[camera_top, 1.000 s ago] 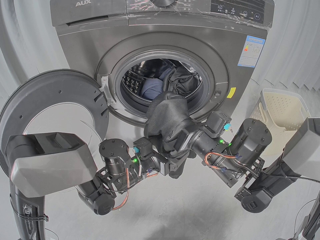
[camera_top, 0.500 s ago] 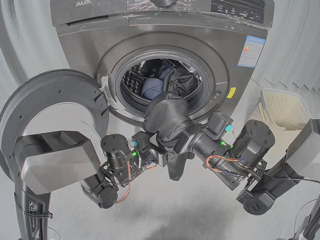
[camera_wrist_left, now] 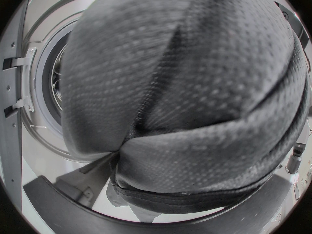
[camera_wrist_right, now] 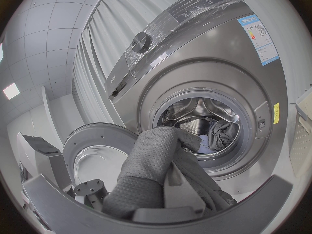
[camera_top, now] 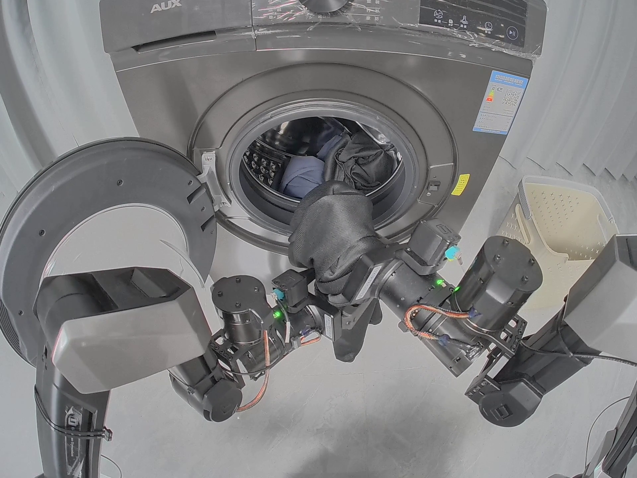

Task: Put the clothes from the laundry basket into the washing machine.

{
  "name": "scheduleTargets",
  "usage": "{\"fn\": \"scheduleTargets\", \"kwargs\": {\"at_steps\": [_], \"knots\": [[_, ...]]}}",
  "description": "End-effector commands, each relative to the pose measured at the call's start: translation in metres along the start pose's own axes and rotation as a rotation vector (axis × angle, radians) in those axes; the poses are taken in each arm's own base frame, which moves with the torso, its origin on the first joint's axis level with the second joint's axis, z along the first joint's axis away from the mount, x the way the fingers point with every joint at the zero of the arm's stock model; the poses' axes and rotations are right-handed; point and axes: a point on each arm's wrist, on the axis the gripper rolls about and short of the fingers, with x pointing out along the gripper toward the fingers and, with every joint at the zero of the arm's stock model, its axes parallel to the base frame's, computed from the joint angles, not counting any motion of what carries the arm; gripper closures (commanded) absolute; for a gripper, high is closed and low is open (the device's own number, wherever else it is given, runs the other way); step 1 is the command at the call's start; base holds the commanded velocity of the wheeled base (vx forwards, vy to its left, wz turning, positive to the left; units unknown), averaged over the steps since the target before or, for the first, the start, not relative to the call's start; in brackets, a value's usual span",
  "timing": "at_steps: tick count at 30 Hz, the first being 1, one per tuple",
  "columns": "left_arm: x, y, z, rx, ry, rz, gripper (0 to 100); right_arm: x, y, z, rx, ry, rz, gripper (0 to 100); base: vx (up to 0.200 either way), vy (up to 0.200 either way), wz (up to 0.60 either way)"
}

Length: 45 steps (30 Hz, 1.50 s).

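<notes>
The black mesh garment (camera_top: 332, 234) lies draped like a hood over the right gripper (camera_top: 358, 279); cloth buries that gripper, so whether it pinches the fabric or only carries it cannot be told. The left gripper (camera_top: 340, 326) sits just below and to the left, against the garment's hanging tail; whether it grips the cloth cannot be told either, and the left wrist view has the mesh (camera_wrist_left: 182, 98) bulging close in front.

The hold looks deliberate: the right arm keeps the bulk high enough to pass the lower lip, while the left tends the loose end so it should not drag or snag.

The bundle's top stands at the near lower rim of the round drum opening (camera_top: 411, 167) of the grey front-loading washing machine (camera_top: 318, 81); whether it touches the rim cannot be told.

Inside the drum, a crumpled dark garment (camera_top: 365, 160) fills the right and a blue garment (camera_top: 302, 170) lies farther back on the left; the upper part is open and gives room to push in and up.

The round door (camera_top: 99, 194) is swung wide to the left, near the left arm, so that side is tight; the cream perforated plastic laundry basket (camera_top: 564, 220) stands on the floor at the right, well apart.
</notes>
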Motion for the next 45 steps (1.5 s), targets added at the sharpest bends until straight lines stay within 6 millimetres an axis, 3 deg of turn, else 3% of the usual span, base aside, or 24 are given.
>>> {"fn": "scheduleTargets", "kwargs": {"at_steps": [1, 8, 15, 21, 32, 37, 38, 41, 45], "knots": [[0.002, 0.001, -0.003, -0.006, 0.0, 0.013, 100, 0.0, 0.0, 0.0, 0.003, -0.001, -0.004, 100, 0.0, 0.0, 0.0], [0.011, 0.019, 0.019, -0.03, -0.097, 0.104, 100, -0.007, -0.011, 0.01, 0.001, -0.009, -0.036, 100, 0.0, 0.0, 0.0], [-0.001, 0.021, 0.055, -0.039, -0.171, 0.12, 100, -0.011, -0.037, 0.019, -0.012, -0.024, -0.111, 100, 0.0, 0.0, 0.0], [-0.018, 0.015, 0.081, -0.049, -0.214, 0.111, 100, -0.02, -0.058, 0.011, -0.025, 0.025, -0.177, 100, 0.0, 0.0, 0.0], [-0.038, 0.002, 0.101, -0.05, -0.235, 0.085, 100, -0.02, -0.06, -0.014, -0.023, 0.101, -0.18, 100, 0.0, 0.0, 0.0], [-0.05, -0.002, 0.106, -0.052, -0.228, 0.079, 100, -0.021, -0.046, -0.017, -0.017, 0.111, -0.115, 100, 0.0, 0.0, 0.0], [-0.052, -0.002, 0.107, -0.052, -0.227, 0.079, 100, -0.021, -0.043, -0.017, -0.015, 0.113, -0.103, 0, 0.0, 0.0, 0.0], [-0.061, -0.003, 0.11, -0.054, -0.224, 0.078, 100, -0.023, -0.037, -0.018, -0.01, 0.117, -0.087, 0, 0.0, 0.0, 0.0], [-0.075, -0.006, 0.118, -0.049, -0.231, 0.067, 100, -0.051, -0.03, -0.013, -0.027, 0.18, -0.057, 0, 0.0, 0.0, 0.0]]}}
